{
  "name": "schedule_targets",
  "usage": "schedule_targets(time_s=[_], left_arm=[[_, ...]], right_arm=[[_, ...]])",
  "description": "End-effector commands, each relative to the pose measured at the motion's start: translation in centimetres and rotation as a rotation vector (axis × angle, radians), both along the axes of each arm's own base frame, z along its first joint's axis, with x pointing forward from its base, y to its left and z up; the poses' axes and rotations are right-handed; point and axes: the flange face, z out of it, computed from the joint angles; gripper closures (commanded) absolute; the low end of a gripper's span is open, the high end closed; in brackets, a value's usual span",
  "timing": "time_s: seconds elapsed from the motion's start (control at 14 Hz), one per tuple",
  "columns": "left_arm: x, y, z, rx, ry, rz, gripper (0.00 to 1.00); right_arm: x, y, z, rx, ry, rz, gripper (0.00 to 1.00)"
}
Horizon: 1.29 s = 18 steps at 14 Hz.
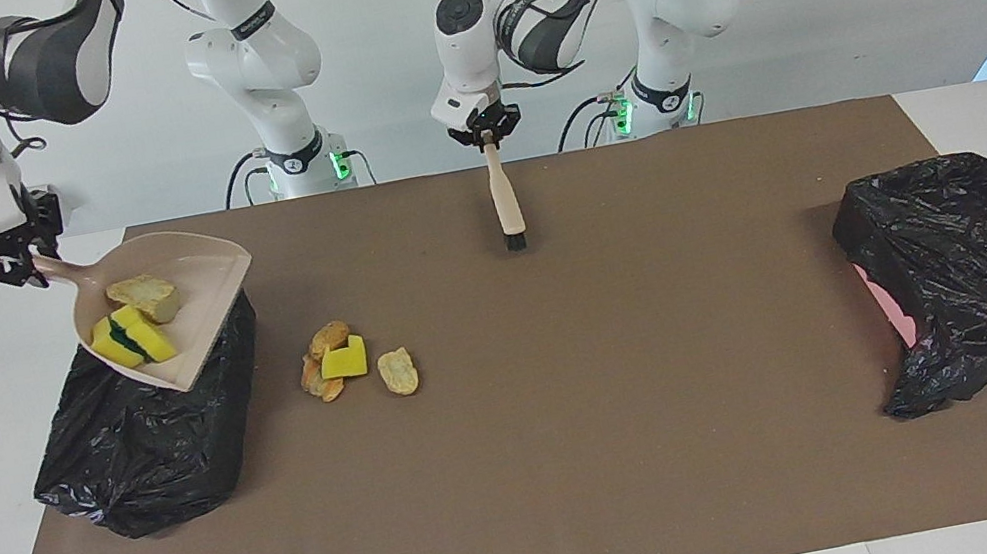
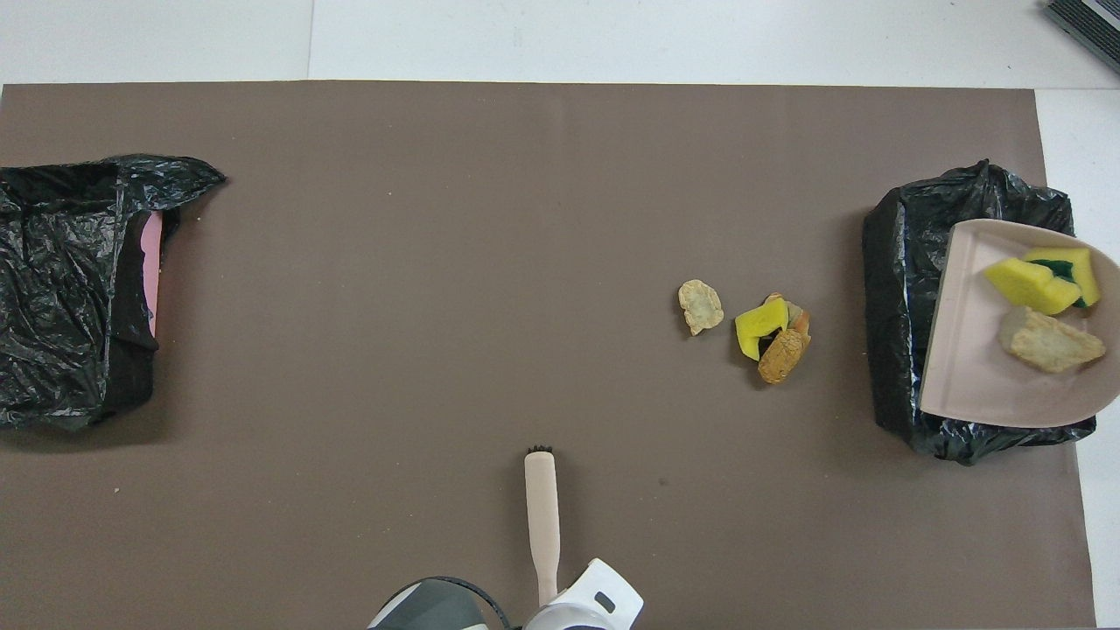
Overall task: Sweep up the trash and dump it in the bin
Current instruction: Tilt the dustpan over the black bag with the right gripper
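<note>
My right gripper [image 1: 19, 264] is shut on the handle of the beige dustpan [image 1: 183, 271], which hangs tilted over the black-bagged bin [image 1: 147, 440] at the right arm's end. In the pan [image 2: 967, 350] lie yellow sponge pieces [image 1: 129, 339] [image 2: 1032, 282] and a tan bread lump [image 1: 144, 296] [image 2: 1050, 339]. More trash rests on the mat beside the bin: a yellow piece on orange lumps [image 1: 346, 359] [image 2: 759, 322] and one pale lump [image 1: 397, 371] [image 2: 700, 306]. My left gripper [image 1: 486, 138] is shut on the beige brush [image 1: 505, 199] [image 2: 542, 507], bristles down over the mat near the robots.
A second black-bagged bin [image 1: 969, 264] [image 2: 70, 289] with a pink patch showing sits at the left arm's end. A brown mat [image 1: 640, 414] covers the white table.
</note>
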Motion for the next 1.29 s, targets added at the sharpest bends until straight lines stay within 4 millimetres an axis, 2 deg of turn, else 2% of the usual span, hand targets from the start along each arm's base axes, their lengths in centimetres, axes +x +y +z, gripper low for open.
schedule_targets(time_s=[0.0,0.14,0.29,0.43,0.5,0.57,0.64,0.72,0.79,0.93,1.0,1.07,1.22], left_arm=[[-0.8,-0.2,-1.3,-0.011,0.007,0.022,1.0],[-0.6,-0.5,-1.2,-0.025,0.01,0.025,0.92],[0.0,-0.5,-1.4,-0.024,0.013,0.028,0.7],[0.4,-0.4,-1.4,-0.027,0.012,0.034,0.3],[0.3,-0.4,-1.5,-0.023,0.015,0.029,0.27],[0.6,-0.2,-1.5,-0.021,0.015,0.035,0.16],[0.9,-0.3,-1.3,-0.028,0.012,0.04,0.0],[2.0,-0.2,-0.8,-0.042,0.007,0.051,0.0],[3.7,0.1,-0.1,-0.06,0.002,0.059,0.0],[7.9,0.5,2.8,-0.127,-0.026,0.056,0.0],[10.0,0.7,4.3,-0.156,-0.057,0.048,0.0],[12.0,1.1,5.6,-0.174,-0.096,0.025,0.0],[18.0,4.6,8.3,-0.155,-0.203,0.004,0.0]], right_arm=[[1.3,-0.6,0.5,-0.151,-0.011,0.091,1.0],[1.3,-1.0,0.6,-0.233,0.014,0.119,1.0],[1.5,-0.1,0.5,-0.301,0.019,0.152,1.0],[2.4,1.4,-0.1,-0.376,0.027,0.17,1.0],[3.2,1.7,-1.4,-0.398,0.044,0.174,1.0],[3.4,1.8,-2.2,-0.413,0.056,0.177,1.0],[3.3,2.0,-3.1,-0.431,0.078,0.192,1.0],[2.9,1.8,-4.2,-0.444,0.101,0.202,1.0],[3.0,1.8,-4.3,-0.463,0.088,0.231,1.0],[3.4,2.4,-3.5,-0.542,0.116,0.277,1.0],[3.5,3.3,-3.0,-0.551,0.119,0.287,1.0],[3.6,3.7,-1.6,-0.561,0.119,0.288,1.0],[3.0,4.0,2.9,-0.569,0.099,0.268,1.0]])
